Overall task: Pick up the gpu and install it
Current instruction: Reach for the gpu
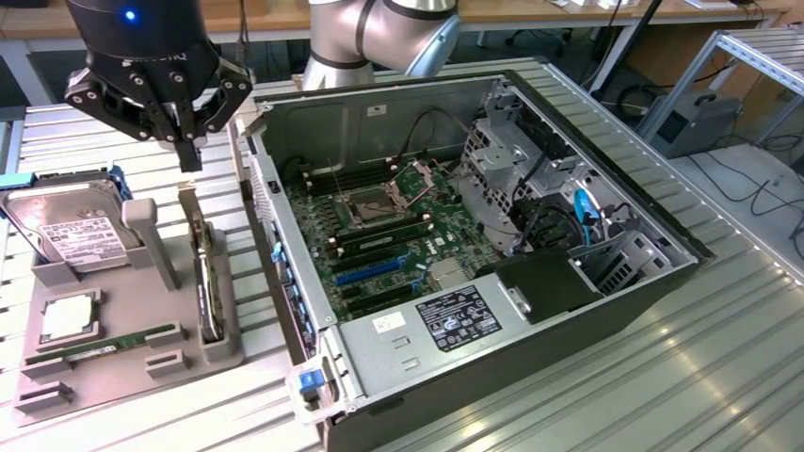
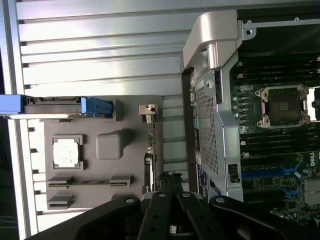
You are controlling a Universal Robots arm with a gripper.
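- Gripper: the fingers are pressed together and hold nothing. The tool hangs tip-down over the holder.
- Gpu: it lies just below the fingertips, untouched, standing on edge in a slot of the holder.
  - You should judge it light and stiff, but fragile.
  - Pinch its two flat faces along the upper edge, clear of the contacts below.
  - The thin edge offers little purchase, so expect it to tilt if you take it off-centre.
- Holder: this grey tray sits beneath the tool. It also carries a RAM stick and a CPU, both farther from the tool than the gpu.
- Hard drive: it stands beyond the gpu on one side. Its white label is too small for you to read.
- Case: it lies open on the gpu's other side, with the motherboard exposed. The black label on its near side is illegible.
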